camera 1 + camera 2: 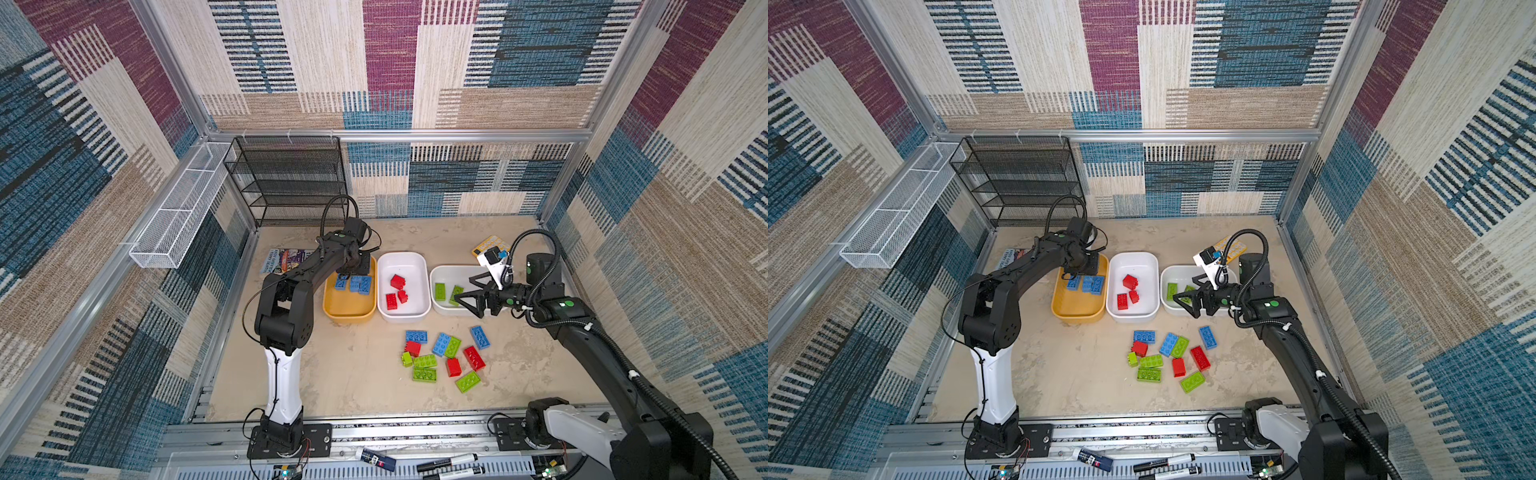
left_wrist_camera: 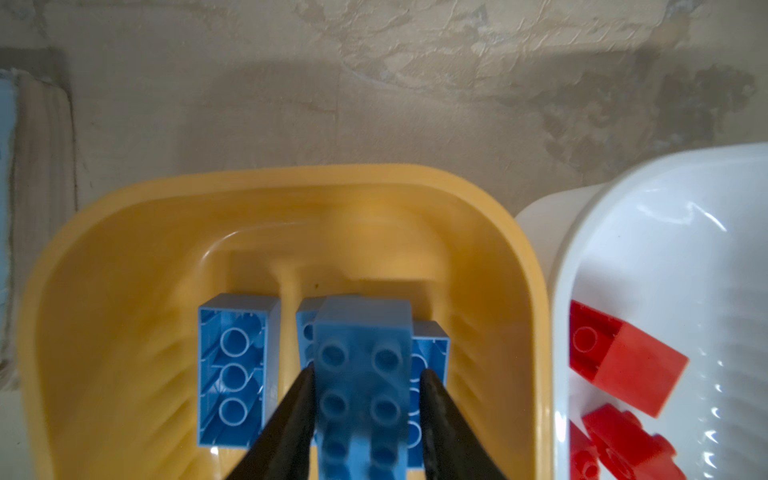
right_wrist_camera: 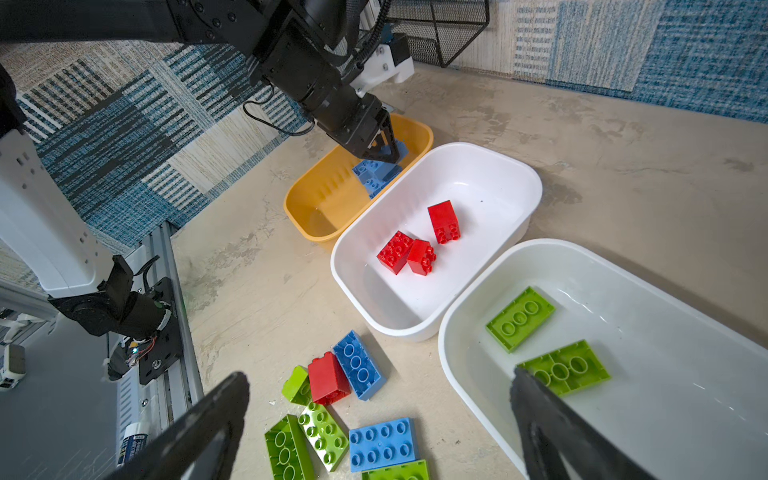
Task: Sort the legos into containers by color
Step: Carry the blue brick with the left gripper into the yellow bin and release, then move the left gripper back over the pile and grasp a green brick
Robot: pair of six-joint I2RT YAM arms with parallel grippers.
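My left gripper (image 2: 366,369) hangs over the back end of the mustard yellow container (image 1: 349,316). A blurred blue lego (image 2: 361,328) sits between its jaws, studs toward the camera. One jaw touches it and a narrow gap shows at the other, so the jaws are open. Other blue legos (image 1: 353,284) lie in that container. The middle white container (image 1: 403,318) holds three red legos (image 3: 415,245). The right white container (image 1: 440,311) holds two green legos (image 3: 519,318). My right gripper (image 1: 465,296) is wide open and empty above that container's front rim. Several loose legos (image 1: 440,353) lie on the table in front.
A yellow calculator (image 1: 486,244) lies behind the right container and a book (image 1: 286,259) lies left of the yellow one. A black mesh rack (image 1: 286,183) and a white wire basket (image 1: 178,216) stand along the back left. Markers (image 1: 449,461) lie on the front rail.
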